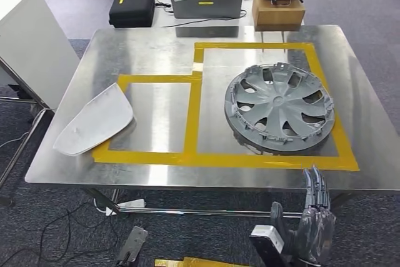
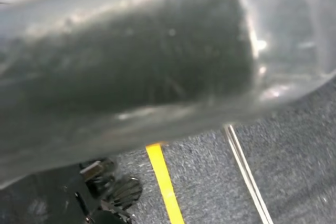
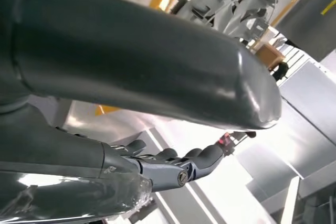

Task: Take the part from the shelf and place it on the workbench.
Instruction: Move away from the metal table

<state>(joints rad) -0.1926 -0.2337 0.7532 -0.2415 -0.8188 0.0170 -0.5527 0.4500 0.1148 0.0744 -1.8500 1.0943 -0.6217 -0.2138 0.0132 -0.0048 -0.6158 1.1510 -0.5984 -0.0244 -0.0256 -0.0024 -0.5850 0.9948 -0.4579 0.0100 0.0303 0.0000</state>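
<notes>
We judge the main risk to lie with the large brushed-steel workbench [image 1: 155, 54] itself: its yellow tape outline [image 1: 191, 120] marks two bays, and the round grey plastic wheel cover [image 1: 279, 107] already sits in the larger right-hand bay, its right edge overlapping the tape; the flat, pale grey teardrop-shaped panel [image 1: 94, 120], however, lies across the left border of the smaller bay and reaches close to the table's left edge, so a nudge from an arm or a knock to the bench could send it further off its mark or over the side. Our right hand [image 1: 315, 214] hangs just below the near table edge, fingers straight and apart, holding nothing; lifting it carelessly could catch the rim under the wheel cover. The head view gives the whole layout; the right wrist view adds the wheel cover's clipped edge and the spread fingers [image 3: 174, 163] from close by; the left wrist view shows blurred floor with a yellow stripe [image 2: 164, 182], so we cannot tell the left hand's state.
</notes>
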